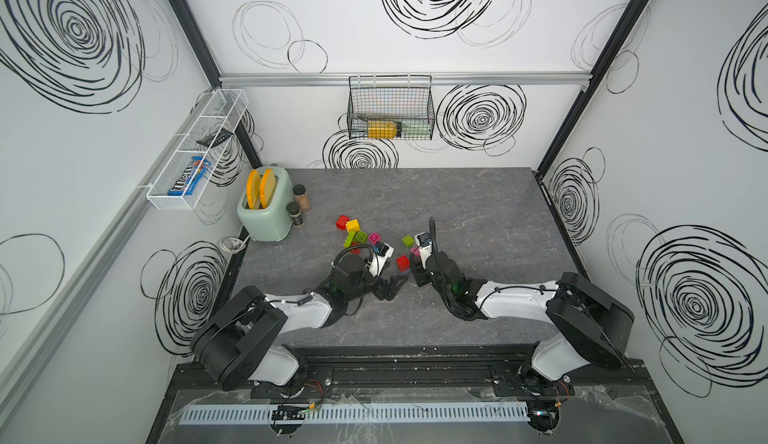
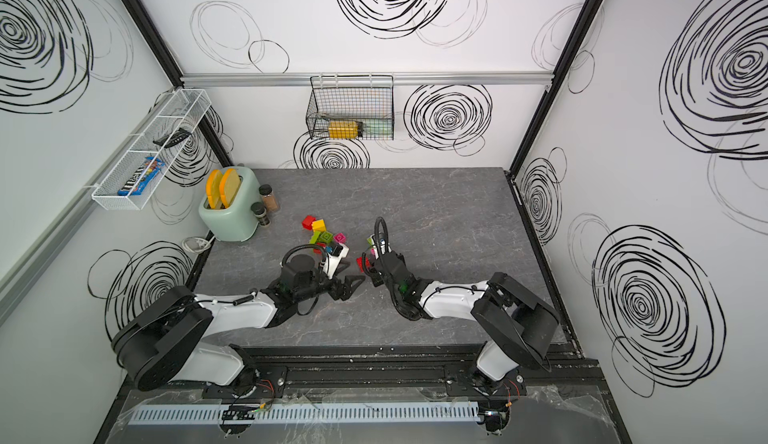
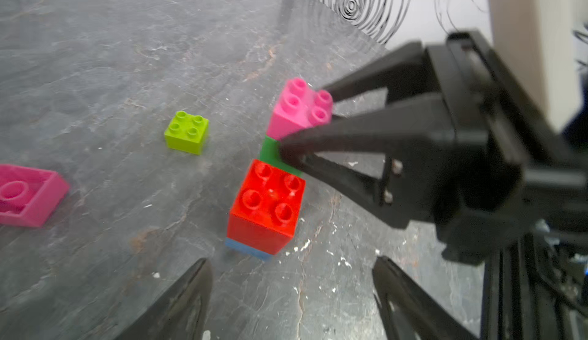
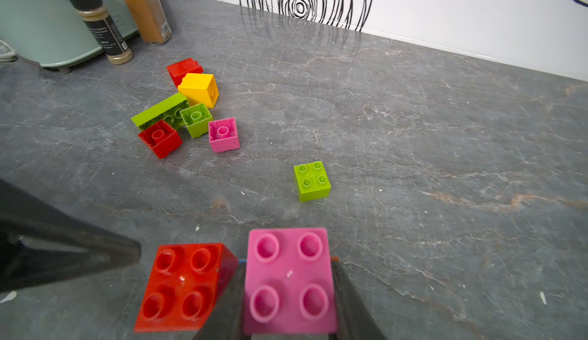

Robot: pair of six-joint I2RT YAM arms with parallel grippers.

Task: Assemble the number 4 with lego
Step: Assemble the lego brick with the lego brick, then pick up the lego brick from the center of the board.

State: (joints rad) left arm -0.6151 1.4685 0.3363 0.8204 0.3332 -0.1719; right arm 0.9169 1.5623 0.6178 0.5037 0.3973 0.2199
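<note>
While the right pincer (image 3: 302, 117) holds the pink brick (image 4: 288, 274), a crooked push could pop it off the green brick (image 3: 269, 152) below. The left pincer (image 3: 292, 263) hangs wide and empty by the red brick (image 3: 267, 201) and might knock it. More lego (image 4: 197, 90) lies loose on the surface (image 4: 413, 131).

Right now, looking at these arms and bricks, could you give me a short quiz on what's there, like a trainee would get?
1. True or false: the left gripper holds a brick.
2. The right gripper is shut on a brick of which colour? A yellow, B pink, C lime.
3. Fill in: the lone lime brick lies with its studs facing ____.
Key: 1 false, its jaws stand open with nothing between them. 2 B, the pink brick. 3 up.
</note>
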